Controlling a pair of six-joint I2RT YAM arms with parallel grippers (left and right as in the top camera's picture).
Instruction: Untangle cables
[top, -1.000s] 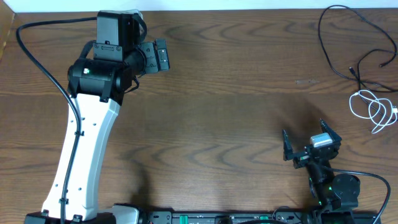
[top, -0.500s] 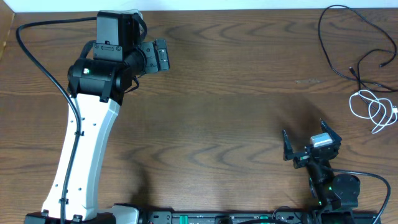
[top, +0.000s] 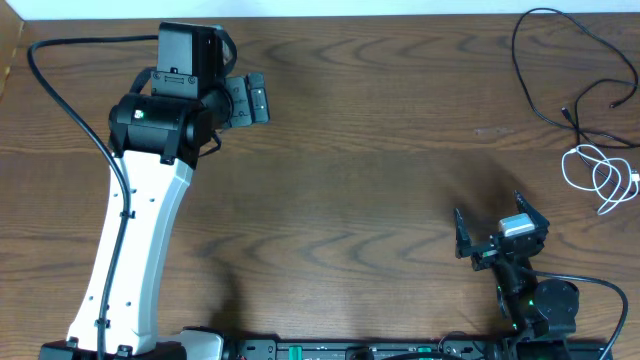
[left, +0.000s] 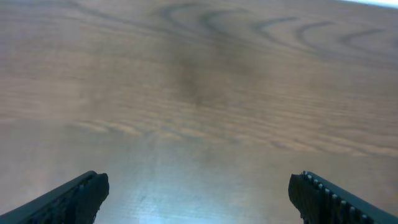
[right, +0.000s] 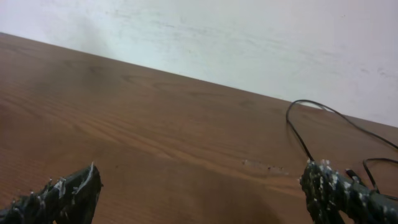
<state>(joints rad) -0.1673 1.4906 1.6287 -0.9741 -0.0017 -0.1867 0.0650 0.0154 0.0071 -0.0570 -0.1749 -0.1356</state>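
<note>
A thin black cable (top: 545, 60) lies in a loose loop at the far right of the table. A coiled white cable (top: 598, 172) lies just below it near the right edge; the two overlap. The black cable also shows in the right wrist view (right: 311, 124). My left gripper (top: 250, 97) is open and empty over bare wood at the upper left, far from both cables; its fingers show in the left wrist view (left: 199, 193). My right gripper (top: 495, 230) is open and empty near the front edge, left of and below the white cable; its fingers show in the right wrist view (right: 205, 193).
The brown wooden table (top: 360, 170) fills the view. A thick black arm cable (top: 70, 95) arcs round the left arm. A pale wall (right: 249, 37) stands behind the table's far edge. Equipment (top: 360, 350) lines the front edge.
My left gripper has shifted slightly toward the front edge. The right arm and both cables have not moved.
</note>
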